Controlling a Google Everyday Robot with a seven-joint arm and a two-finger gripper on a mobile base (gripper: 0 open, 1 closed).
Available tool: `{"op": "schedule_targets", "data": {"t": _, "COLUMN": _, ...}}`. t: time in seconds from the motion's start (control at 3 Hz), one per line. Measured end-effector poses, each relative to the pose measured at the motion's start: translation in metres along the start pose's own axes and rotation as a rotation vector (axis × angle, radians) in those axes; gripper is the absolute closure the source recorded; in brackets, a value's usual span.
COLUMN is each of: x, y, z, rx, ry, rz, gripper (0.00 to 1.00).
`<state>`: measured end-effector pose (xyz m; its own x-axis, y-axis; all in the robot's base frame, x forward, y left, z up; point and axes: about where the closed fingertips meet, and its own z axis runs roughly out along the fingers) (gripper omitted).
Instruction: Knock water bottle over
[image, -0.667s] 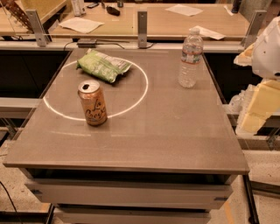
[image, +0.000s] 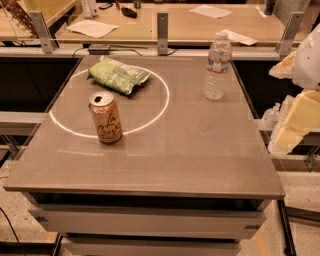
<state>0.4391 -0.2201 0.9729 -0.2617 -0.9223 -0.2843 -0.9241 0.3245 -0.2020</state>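
The water bottle (image: 217, 66) stands upright near the far right edge of the grey table (image: 175, 155). It is clear and ribbed, with a white cap and a pale label band. My gripper (image: 294, 124) shows as pale yellow and white parts at the right edge of the view. It hangs beyond the table's right side, nearer to me than the bottle and apart from it.
An orange drink can (image: 105, 118) stands upright at the left, on a white circle line. A green snack bag (image: 118, 75) lies inside the circle behind it. A wooden desk (image: 190, 25) with papers and metal posts runs behind the table.
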Motion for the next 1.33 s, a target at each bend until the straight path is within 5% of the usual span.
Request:
{"op": "schedule_targets", "data": {"t": 0.67, "x": 0.050, "y": -0.011, "z": 0.024, "rx": -0.065, "ry": -0.315, "rz": 0.347, "gripper": 0.00}}
{"op": "schedule_targets", "data": {"t": 1.33, "x": 0.061, "y": -0.024, "z": 0.017, "rx": 0.074, "ry": -0.500, "rz": 0.452, "gripper": 0.00}}
